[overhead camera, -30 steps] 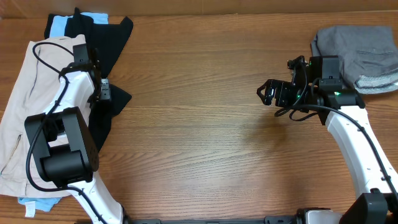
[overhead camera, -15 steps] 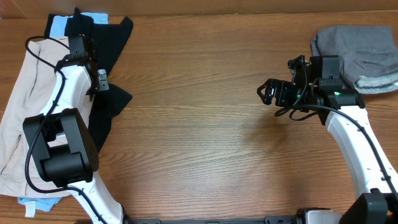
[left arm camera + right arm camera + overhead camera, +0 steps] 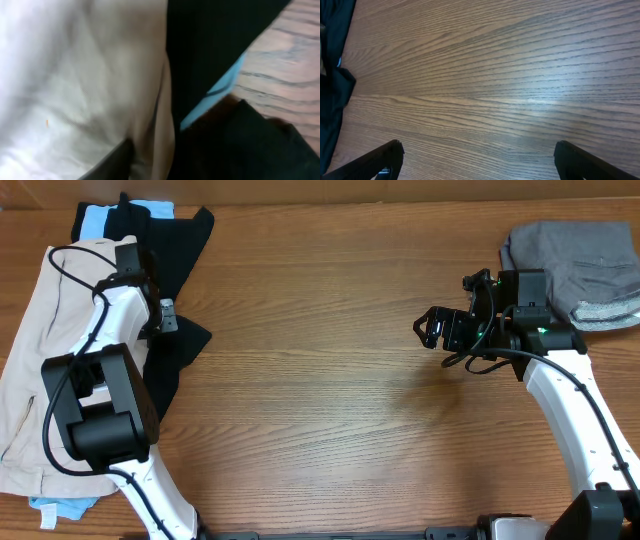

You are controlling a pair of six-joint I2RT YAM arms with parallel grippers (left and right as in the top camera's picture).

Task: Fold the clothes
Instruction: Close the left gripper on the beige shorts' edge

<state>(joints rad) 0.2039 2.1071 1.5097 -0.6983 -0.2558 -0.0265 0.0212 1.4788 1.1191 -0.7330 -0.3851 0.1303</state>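
A pile of clothes lies at the table's left edge: a beige garment (image 3: 40, 360) on top, a black garment (image 3: 185, 240) beside it and a light blue one (image 3: 95, 220) underneath. My left gripper (image 3: 128, 255) is down on the pile where beige meets black. In the left wrist view the beige cloth (image 3: 75, 75), black cloth (image 3: 210, 45) and a blue strip (image 3: 215, 97) fill the frame, and one dark finger (image 3: 117, 160) presses against a beige fold; the other finger is lost in the dark. My right gripper (image 3: 428, 330) hangs open and empty above bare wood (image 3: 480, 100).
A folded grey garment (image 3: 570, 250) lies at the back right corner, behind the right arm. The wooden table (image 3: 320, 410) stretches between the two arms. The left arm reaches over the beige garment.
My left gripper has come down slightly and narrowed its opening at the beige-black edge. The right arm has not moved.
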